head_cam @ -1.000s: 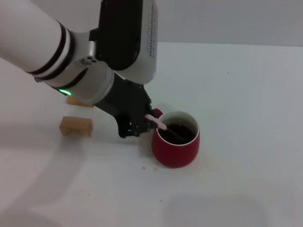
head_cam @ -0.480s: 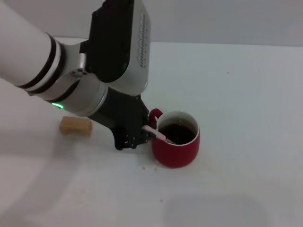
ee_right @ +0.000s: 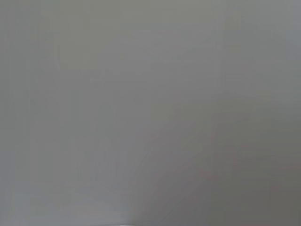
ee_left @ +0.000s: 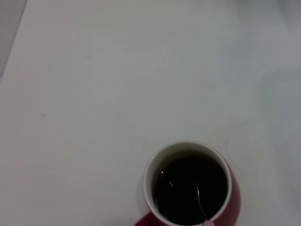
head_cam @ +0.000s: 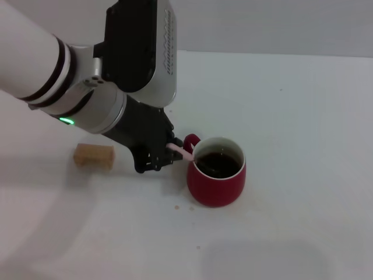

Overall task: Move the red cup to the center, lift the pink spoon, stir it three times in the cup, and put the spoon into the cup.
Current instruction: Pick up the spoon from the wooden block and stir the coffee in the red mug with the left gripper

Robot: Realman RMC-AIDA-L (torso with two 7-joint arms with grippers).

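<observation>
The left gripper is closed on the pink spoon, whose bowl end is hidden by dark liquid inside the red cup, just beside the gripper on the white table.

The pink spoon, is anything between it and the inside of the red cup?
Nothing visible. The left gripper holds the pink spoon by its handle just beside the red cup, and the spoon's other end already dips over the rim into the dark liquid. The right gripper is out of view.
</observation>
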